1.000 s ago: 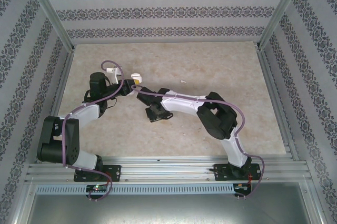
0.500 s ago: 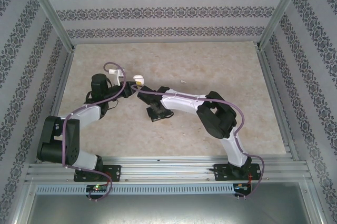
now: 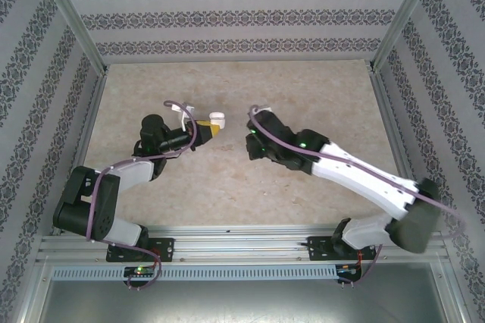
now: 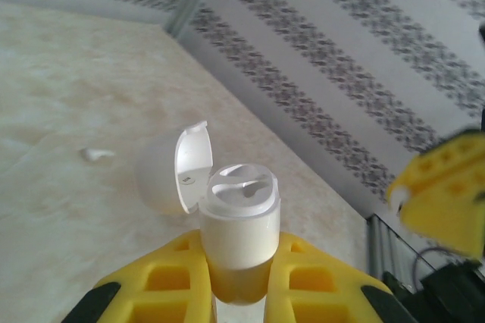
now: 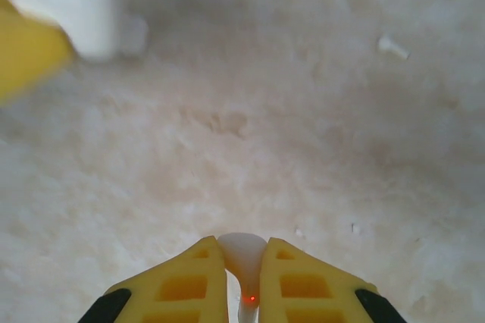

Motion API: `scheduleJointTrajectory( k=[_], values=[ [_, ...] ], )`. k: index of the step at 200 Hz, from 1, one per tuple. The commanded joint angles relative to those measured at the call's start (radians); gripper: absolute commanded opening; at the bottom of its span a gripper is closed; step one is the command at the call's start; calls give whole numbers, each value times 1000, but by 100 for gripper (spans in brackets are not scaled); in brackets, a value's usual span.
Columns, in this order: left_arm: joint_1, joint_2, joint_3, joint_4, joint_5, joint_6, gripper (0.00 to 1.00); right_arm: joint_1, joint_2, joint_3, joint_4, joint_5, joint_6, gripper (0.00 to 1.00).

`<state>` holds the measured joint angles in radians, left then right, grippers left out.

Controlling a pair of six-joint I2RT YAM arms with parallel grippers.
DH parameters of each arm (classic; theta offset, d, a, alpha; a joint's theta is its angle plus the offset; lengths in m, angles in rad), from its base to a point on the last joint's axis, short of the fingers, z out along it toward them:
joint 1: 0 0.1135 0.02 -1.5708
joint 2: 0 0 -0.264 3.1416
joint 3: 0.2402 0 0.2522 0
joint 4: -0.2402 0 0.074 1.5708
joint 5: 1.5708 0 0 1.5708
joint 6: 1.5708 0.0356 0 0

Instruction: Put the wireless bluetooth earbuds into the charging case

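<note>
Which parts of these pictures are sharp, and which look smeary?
Left wrist view: the charging case in the jaws is sharp, the yellow shape at the right edge smeared. Right wrist view: soft throughout, the case at top left a white smudge, the loose earbud fuzzy. Top external view: even light, no glare.

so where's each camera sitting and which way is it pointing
top external: above and behind the arm bases, looking down on the beige table; both arms show.
left wrist: on the left arm, facing the patterned wall; left end effector shut on the open white plastic charging case.
right wrist: on the right arm, facing down at the table; right end effector pinches a tiny white plastic earbud.
shared: top external and left wrist show the case.
</note>
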<state>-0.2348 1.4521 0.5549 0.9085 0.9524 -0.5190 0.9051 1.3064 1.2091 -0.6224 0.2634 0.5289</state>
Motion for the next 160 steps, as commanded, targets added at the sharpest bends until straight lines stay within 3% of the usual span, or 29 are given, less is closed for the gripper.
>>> scheduleJointTrajectory(
  k=[1, 35, 85, 160],
  values=[
    [-67, -8, -9, 189, 54, 62, 0, -7, -120, -66, 119, 45, -76, 12],
    [-169, -24, -8, 189, -16, 116, 0, -8, -223, -114, 301, -64, -123, 12],
    [-291, -82, 21, 38, -125, 200, 0, -12, -212, -149, 456, -188, -155, 11],
    [-312, -113, 38, 3, -140, 162, 0, -50, -183, -156, 449, -268, -127, 11]
  ],
)
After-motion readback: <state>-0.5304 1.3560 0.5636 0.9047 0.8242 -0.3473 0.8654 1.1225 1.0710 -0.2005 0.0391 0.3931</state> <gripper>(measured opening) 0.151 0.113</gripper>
